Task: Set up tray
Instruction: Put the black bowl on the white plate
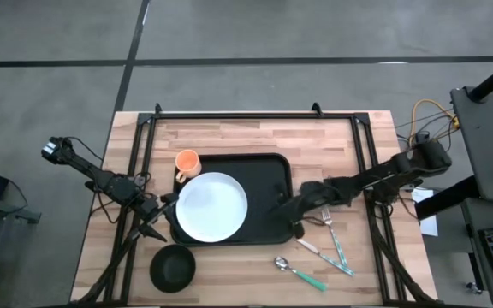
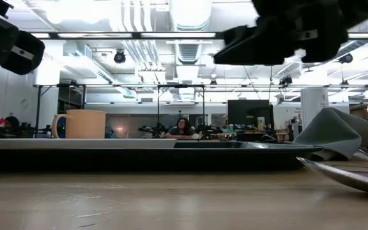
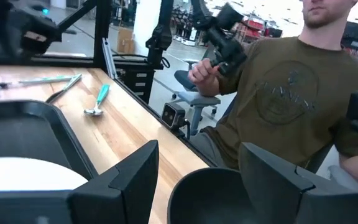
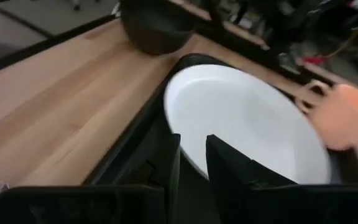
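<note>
The tray [image 1: 268, 184] lies mid-table with only the white plate [image 1: 211, 206] and orange cup set on it, while the black bowl [image 1: 172, 267] and cutlery [image 1: 328, 242] are left off it, the left gripper [image 1: 163, 214] spread, the right gripper [image 1: 282, 204] narrowed, seemingly holding nothing.

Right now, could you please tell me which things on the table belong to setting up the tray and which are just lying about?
Part of the job:
large flat black tray
round white plate
orange mug
small round black bowl
teal-handled spoon
fork

Lying about:
orange cables
white paper
</note>
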You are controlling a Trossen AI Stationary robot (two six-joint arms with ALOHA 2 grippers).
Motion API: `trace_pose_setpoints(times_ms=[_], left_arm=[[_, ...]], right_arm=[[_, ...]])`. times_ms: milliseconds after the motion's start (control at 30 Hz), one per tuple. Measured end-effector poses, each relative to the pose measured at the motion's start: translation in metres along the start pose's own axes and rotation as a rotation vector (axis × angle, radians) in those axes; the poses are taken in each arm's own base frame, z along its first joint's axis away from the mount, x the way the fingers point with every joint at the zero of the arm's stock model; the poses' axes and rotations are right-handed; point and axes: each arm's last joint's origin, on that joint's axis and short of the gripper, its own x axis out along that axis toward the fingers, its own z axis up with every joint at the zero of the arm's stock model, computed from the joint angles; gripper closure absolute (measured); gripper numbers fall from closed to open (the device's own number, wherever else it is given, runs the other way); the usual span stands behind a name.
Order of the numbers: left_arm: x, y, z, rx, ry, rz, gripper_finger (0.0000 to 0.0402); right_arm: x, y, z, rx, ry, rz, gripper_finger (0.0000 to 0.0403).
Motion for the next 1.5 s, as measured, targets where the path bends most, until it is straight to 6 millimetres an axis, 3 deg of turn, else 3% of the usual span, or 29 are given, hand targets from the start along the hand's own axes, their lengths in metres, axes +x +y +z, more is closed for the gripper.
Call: trace_pose_setpoints(times_ms=[333, 600, 933, 1233, 1500], left_arm=[[0.001, 0.001, -0.003, 0.026, 0.018, 0.004, 0.0200], [0.002, 0.001, -0.001, 0.099, -0.006, 0.000, 0.0200], [0.003, 0.002, 0.001, 0.150, -0.023, 0.057, 0.0200], [0.003, 0.003, 0.006, 0.173, -0.085, 0.121, 0.0200], [0.002, 0.006, 0.012, 0.171, -0.164, 0.273, 0.0200]], right_arm=[[-0.052, -0.013, -0.029, 0.086, -0.148, -0.144, 0.0335], [-0.094, -0.004, -0.045, 0.078, -0.316, -0.208, 0.0335], [-0.132, 0.008, -0.065, 0.062, -0.452, -0.303, 0.0335], [-0.139, 0.009, -0.064, 0.060, -0.463, -0.309, 0.0335], [-0.132, 0.012, -0.079, 0.005, -0.265, -0.319, 0.0335]])
